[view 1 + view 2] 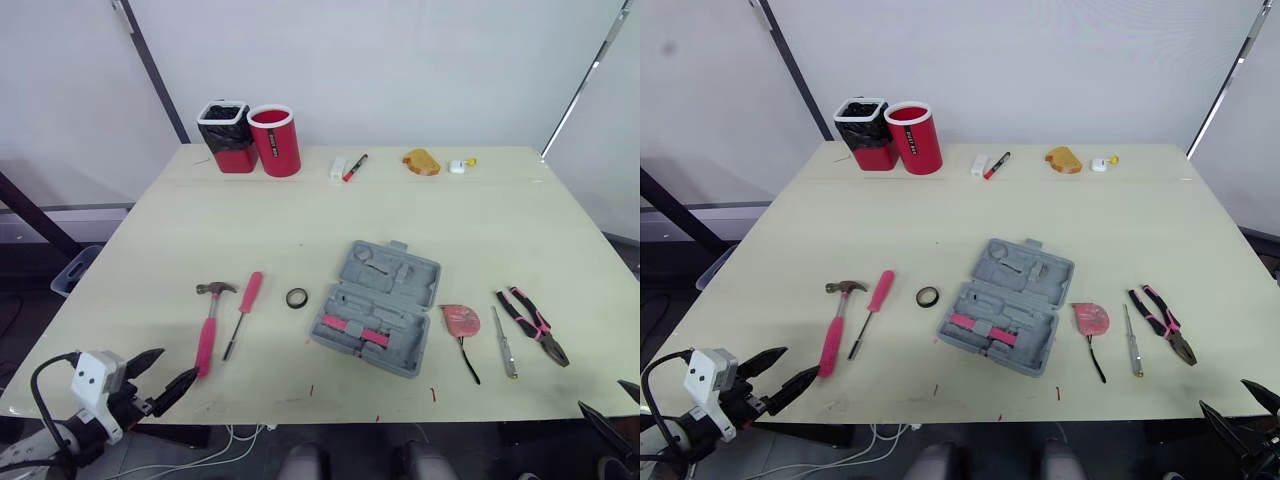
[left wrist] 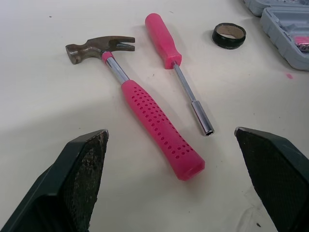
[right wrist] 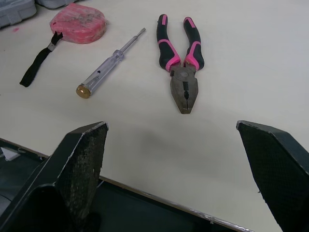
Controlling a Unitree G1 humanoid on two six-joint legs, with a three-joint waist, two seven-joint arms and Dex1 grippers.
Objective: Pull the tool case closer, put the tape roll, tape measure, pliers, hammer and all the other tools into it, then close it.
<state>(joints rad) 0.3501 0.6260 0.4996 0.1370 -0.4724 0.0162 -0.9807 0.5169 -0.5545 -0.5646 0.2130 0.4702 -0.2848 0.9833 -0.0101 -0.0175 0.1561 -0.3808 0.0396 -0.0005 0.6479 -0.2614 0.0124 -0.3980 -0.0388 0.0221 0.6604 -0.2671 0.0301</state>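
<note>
Head view: tool case [image 1: 380,308] open mid-worktop [image 1: 250,230], loose tools all outside it. Lies at roughly 1–2 o'clock from left tool [image 1: 180,362] and 10–11 o'clock from right tool [image 1: 600,393]; about midway, neither arm clearly nearer. Two halves stacked along a 1-to-7 o'clock line, hinge running across, near half with a pink insert facing the front edge. At 9 o'clock of the case: tape roll [image 1: 289,298], then pink-handled driver [image 1: 243,315], then hammer [image 1: 209,330], both shafts near 12-to-6. At 3 o'clock: tape measure [image 1: 459,319] just beside the case, then tester screwdriver [image 1: 503,342], then pliers [image 1: 545,340]. Both tools low at the front edge, touching nothing.

Left wrist view: fingers [image 2: 82,179] spread wide, released, empty. Ahead: hammer with handle butt nearest and head far; driver beside it, roughly parallel; tape roll beyond; corner of the case past that.

Right wrist view: fingers [image 3: 77,174] spread wide as well, holding nothing. Ahead: pliers with nose pointing back at the tool and handles away; tester beside them; tape measure farther off, strap trailing; edge of the case at the far corner.

Judgement: pull not yet begun, by the look of it. Probably calls for reaching forward and inward to the near half's front lip, then dragging toward 6 o'clock. Watch the 1-to-7 skew: a one-sided pull likely to spin the case rather than slide it.
</note>
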